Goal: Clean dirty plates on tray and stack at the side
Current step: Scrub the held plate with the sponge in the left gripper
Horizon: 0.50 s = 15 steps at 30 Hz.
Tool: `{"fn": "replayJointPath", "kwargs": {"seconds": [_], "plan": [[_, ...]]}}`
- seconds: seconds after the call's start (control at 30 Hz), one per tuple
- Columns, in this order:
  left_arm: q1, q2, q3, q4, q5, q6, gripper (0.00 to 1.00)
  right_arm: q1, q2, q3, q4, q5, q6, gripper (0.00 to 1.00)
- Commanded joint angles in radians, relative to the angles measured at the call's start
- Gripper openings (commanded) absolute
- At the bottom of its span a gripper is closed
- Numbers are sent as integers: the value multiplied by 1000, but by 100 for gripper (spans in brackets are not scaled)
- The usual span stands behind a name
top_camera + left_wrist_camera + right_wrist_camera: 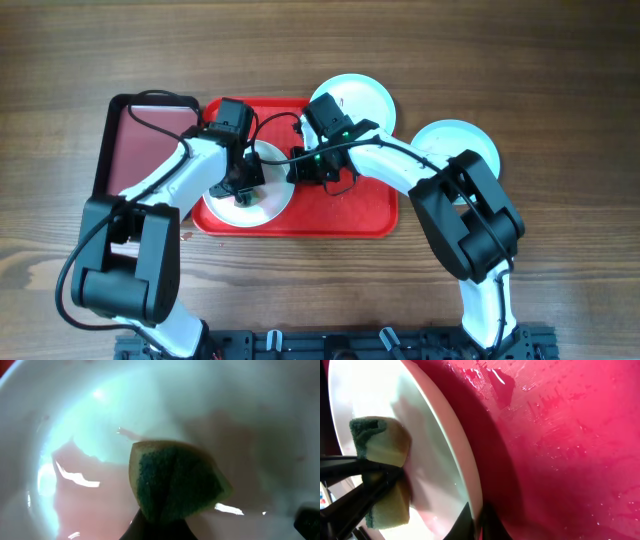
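My left hand [241,187] is closed tight on a green-faced yellow sponge [175,485], pressing it against the wet middle of the pale plate [272,208] lying in the red tray [352,212], while my right hand [479,522] pinches that same plate's rim.

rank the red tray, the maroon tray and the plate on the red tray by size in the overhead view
1. red tray
2. maroon tray
3. plate, partly covered but clearly the smallest
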Motion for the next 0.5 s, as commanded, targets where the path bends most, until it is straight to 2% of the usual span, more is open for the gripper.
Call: {"fn": "replayJointPath", "kwargs": {"seconds": [0.0,0.13,0.2,0.3,0.4,0.47], "plan": [[-12,100,-64,98,230,193,4,1,44,-19,-15,-5,-12,4],[-60,100,-64,195,543,370,4,1,44,-19,-17,-5,-13,4],[-68,100,-64,232,525,369,4,1,44,-19,-19,-5,-13,4],[-53,100,-64,256,372,275,4,1,44,-19,-18,-5,-12,4],[-8,100,-64,259,68,97,4,1,44,-19,-18,-5,-13,4],[31,100,-64,261,-89,24,4,1,44,-19,-18,-5,-13,4]]}}
